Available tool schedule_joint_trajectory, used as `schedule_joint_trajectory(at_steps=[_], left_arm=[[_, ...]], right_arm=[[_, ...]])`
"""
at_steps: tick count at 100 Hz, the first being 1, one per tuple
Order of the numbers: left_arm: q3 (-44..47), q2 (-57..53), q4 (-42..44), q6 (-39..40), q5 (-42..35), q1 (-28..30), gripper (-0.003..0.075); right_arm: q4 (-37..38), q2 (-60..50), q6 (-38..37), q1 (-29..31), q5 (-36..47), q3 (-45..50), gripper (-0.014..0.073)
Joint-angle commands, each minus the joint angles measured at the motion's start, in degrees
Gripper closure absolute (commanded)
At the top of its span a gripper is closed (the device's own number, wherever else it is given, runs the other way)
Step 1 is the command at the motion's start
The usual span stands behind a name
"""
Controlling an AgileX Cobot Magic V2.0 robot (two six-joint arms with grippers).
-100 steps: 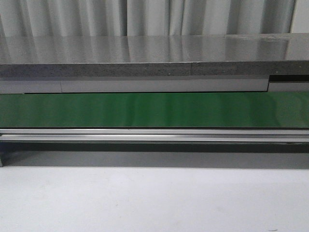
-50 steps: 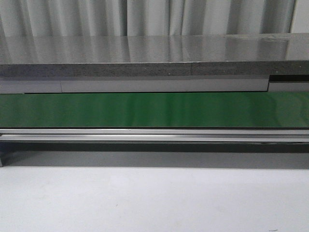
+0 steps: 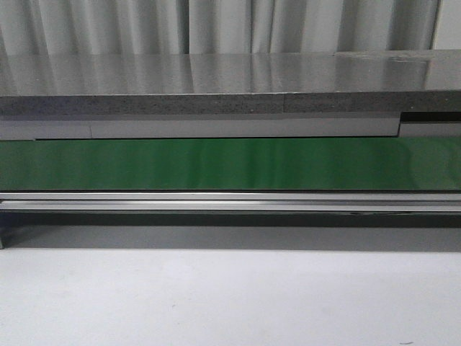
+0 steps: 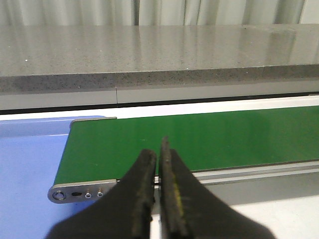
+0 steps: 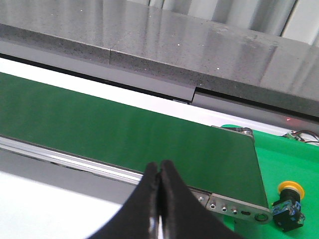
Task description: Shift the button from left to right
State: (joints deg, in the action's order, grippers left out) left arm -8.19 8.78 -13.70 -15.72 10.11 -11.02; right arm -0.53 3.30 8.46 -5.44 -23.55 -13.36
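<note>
The left gripper (image 4: 158, 164) is closed on nothing, its tips over the near edge of the green belt (image 4: 199, 139) by the blue tray (image 4: 27, 169). The right gripper (image 5: 159, 181) is also pinched closed and empty. The button (image 5: 289, 203) sits on the green mat (image 5: 291, 164), just past the belt's right end.

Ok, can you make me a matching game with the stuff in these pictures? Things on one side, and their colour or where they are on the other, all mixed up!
Things:
1. button
2. belt
3. left gripper
4. mat at the belt's left end

Colour, place or state:
A. blue
B. long and dark green, nothing lying on it
C. yellow cap, sitting on the bright green surface past the belt's right end
D. black, jaws closed together, holding nothing

Right pairs: 1-C, 2-B, 3-D, 4-A
</note>
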Motion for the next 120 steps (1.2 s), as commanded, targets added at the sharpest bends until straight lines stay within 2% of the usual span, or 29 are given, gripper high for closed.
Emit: schedule_joint_trajectory(at_steps=[1, 12, 55, 120], left_arm=[[-1.8, 0.5, -0.7, 0.2, -5.0, -0.1, 0.0715], [-1.8, 0.5, -0.7, 0.2, -5.0, -0.1, 0.0715], [-1.8, 0.5, -0.7, 0.2, -5.0, -0.1, 0.0715], [-1.8, 0.5, -0.7, 0.2, -5.0, -0.1, 0.0715]], right_arm=[[1.4, -1.8, -0.2, 0.1, 7.2, 1.5, 0.0715], [1.6, -4.9, -1.7, 0.2, 10.2, 5.3, 0.0715], [3.5, -4.7, -4.6, 4.0, 21.2, 15.1, 0.0715], [3.5, -4.7, -4.6, 4.0, 20.9, 15.1, 0.0715]])
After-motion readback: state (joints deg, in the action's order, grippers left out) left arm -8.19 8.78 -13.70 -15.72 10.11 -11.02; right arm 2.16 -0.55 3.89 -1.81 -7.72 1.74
